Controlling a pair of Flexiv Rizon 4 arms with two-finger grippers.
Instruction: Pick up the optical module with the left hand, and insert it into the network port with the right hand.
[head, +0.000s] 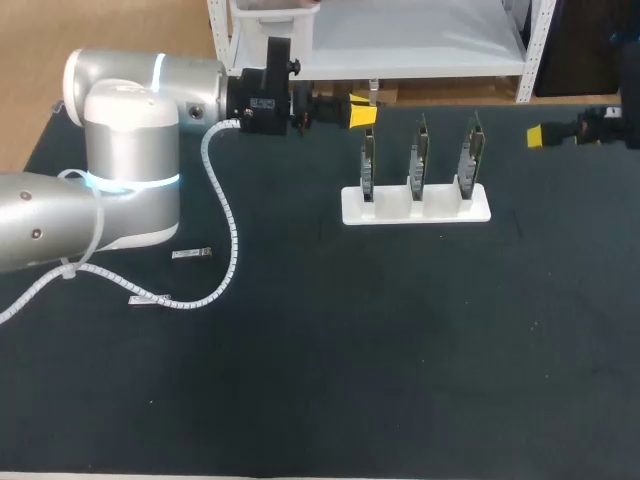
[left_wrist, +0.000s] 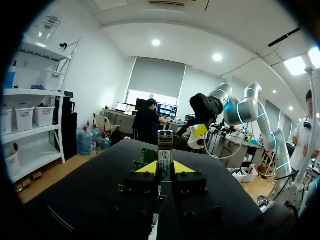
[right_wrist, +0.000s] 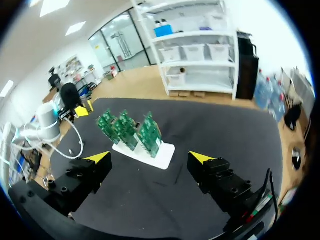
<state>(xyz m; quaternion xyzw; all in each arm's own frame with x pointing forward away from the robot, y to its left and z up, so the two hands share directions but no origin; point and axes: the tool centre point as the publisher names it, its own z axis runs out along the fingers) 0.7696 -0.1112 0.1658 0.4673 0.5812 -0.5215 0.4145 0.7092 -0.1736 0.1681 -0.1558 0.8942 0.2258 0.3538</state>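
My left gripper is shut on the optical module, a slim metal block that stands upright between the yellow tips. In the head view this gripper hovers at the table's back, just left of the white stand with three upright green network cards. From the left wrist, the cards lie just ahead of the fingers. My right gripper is open at the far right, level with the cards. In the right wrist view its fingers stand wide apart and hold nothing, with the cards ahead.
A small silver module-like piece lies on the black mat beside my left arm's base. A white cable curls across the mat near it. The mat's front half is open floor for the arms.
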